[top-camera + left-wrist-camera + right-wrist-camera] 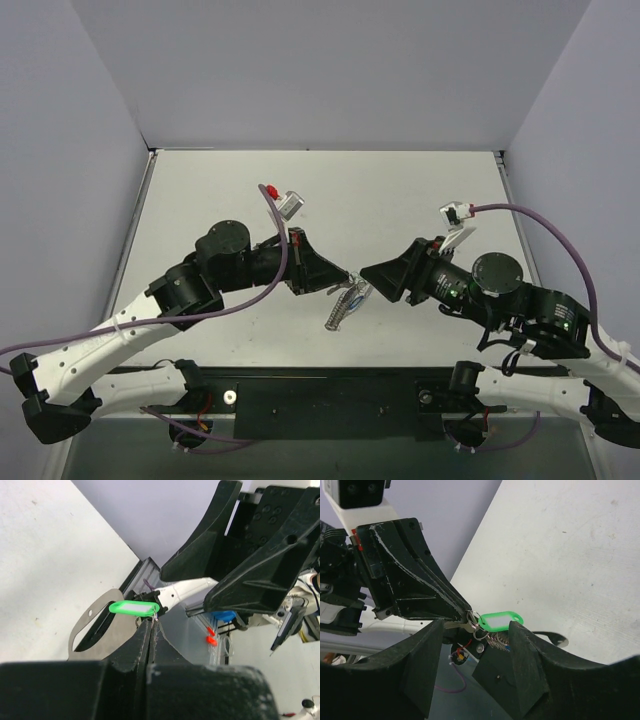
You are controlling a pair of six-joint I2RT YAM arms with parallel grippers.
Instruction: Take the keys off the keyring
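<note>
Protruding green tag (496, 621), wrist views only.

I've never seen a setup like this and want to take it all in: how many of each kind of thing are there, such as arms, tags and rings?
Arms: 2, left and right
Green tag: 1
Keyring: 1
Keys: too small and bunched to count
Total: 4, keys aside
</note>
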